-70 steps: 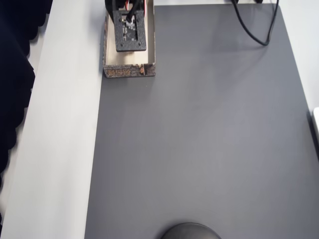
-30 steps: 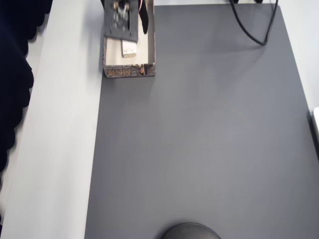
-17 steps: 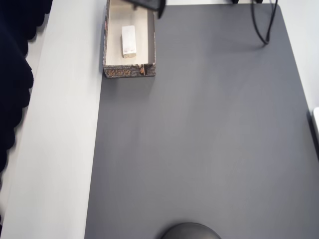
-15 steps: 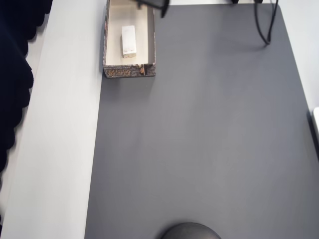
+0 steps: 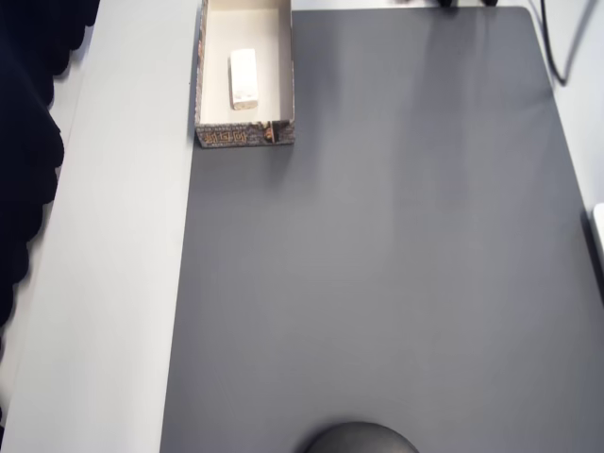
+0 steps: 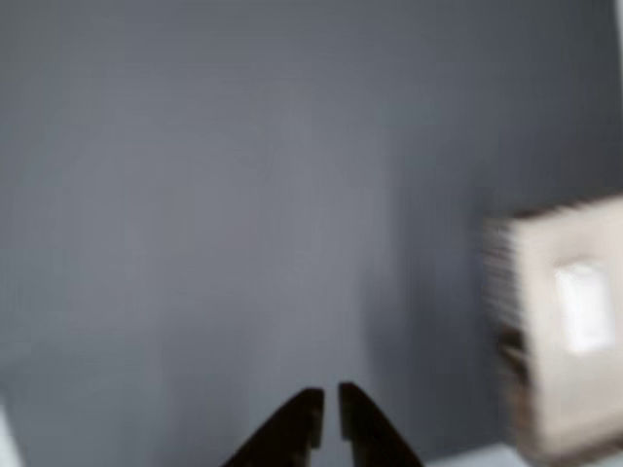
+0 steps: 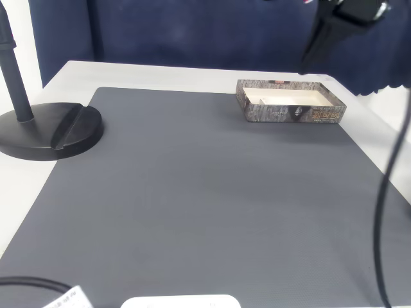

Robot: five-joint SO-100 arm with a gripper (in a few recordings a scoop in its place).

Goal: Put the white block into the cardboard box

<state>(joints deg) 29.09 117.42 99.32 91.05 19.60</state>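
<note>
The white block (image 5: 243, 77) lies flat inside the cardboard box (image 5: 245, 135) at the top left of the overhead view, apart from the gripper. In the wrist view, which is blurred, the block (image 6: 584, 306) shows pale inside the box (image 6: 506, 292) at the right edge. My gripper (image 6: 329, 420) points at bare grey mat there, its dark fingers almost touching with nothing between them. In the fixed view the gripper (image 7: 308, 61) hangs high at the top right, above and in front of the box (image 7: 289, 114).
A grey mat (image 5: 377, 264) covers most of the table, with a white table strip (image 5: 123, 283) along its left. A black round stand base (image 7: 51, 128) sits at the mat's left edge in the fixed view. A black cable (image 7: 385, 212) hangs down at the right.
The arm that covered the box has let go of the white block, lifted and swung away right, out of the overhead view. The block stays lying in the box. The cable shifted right.
</note>
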